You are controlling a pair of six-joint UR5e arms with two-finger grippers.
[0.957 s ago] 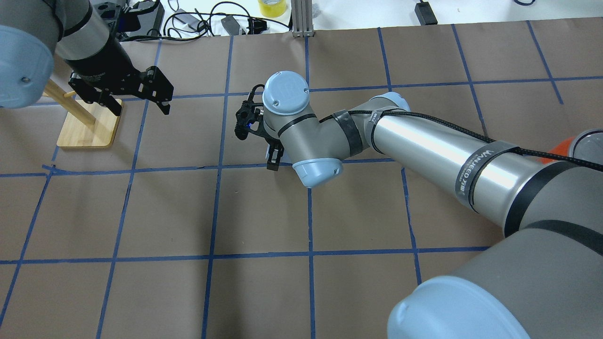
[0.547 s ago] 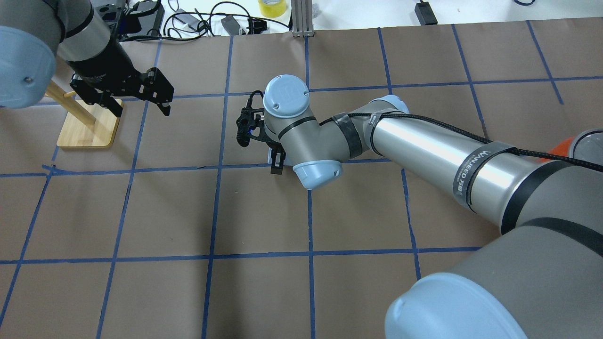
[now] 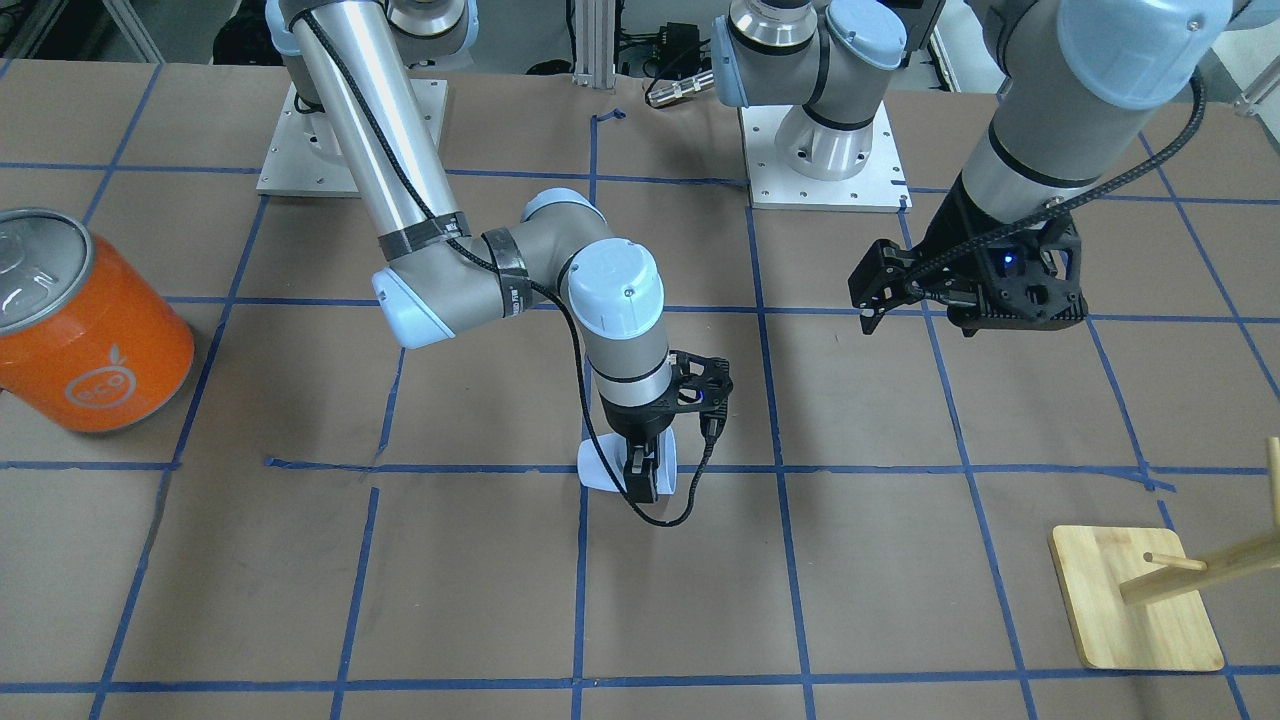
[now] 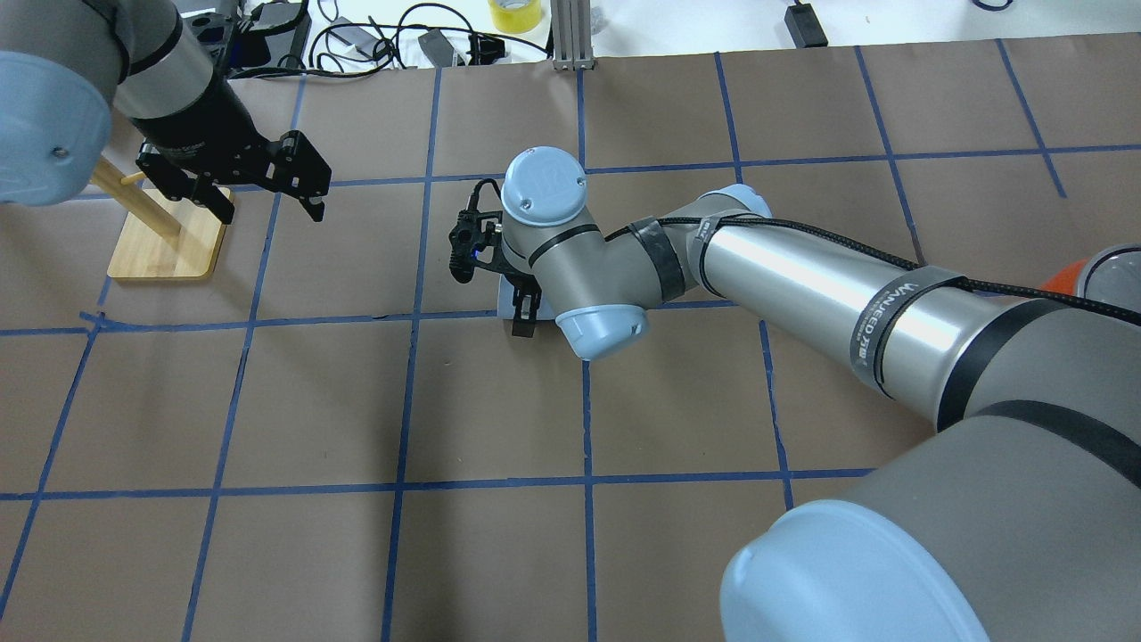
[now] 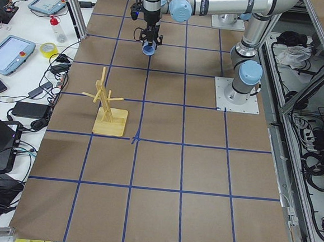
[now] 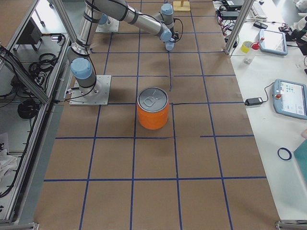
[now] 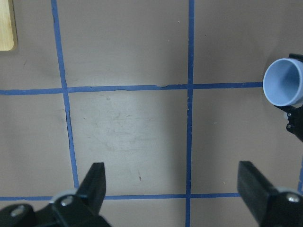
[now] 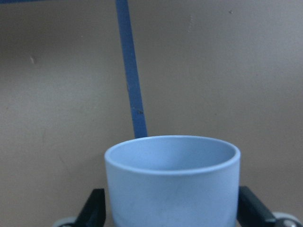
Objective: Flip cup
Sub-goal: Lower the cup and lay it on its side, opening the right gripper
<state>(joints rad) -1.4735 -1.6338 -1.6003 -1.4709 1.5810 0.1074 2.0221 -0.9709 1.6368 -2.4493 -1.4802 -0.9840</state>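
Observation:
The pale lavender-blue cup [image 3: 600, 468] is held between the fingers of my right gripper [image 3: 640, 478] near the table's middle, low over the brown paper. I cannot tell if it touches the paper. In the right wrist view the cup [image 8: 173, 182] fills the gap between the fingers [image 8: 92, 210] and its open mouth shows. Most of the cup [image 4: 506, 301] is hidden under the wrist in the overhead view. My left gripper [image 4: 267, 203] is open and empty, well to the left of the cup. The left wrist view shows the cup's mouth [image 7: 284, 88] at its right edge.
A big orange can [image 3: 85, 330] with a silver lid stands at the table's end on my right. A wooden peg stand [image 4: 165, 236] on a square base stands behind my left gripper. Cables and a tape roll [image 4: 514, 13] lie beyond the far edge.
My right gripper has shifted slightly toward the robot with the cup in it, and the wrist has turned a little. The left arm has hardly moved.

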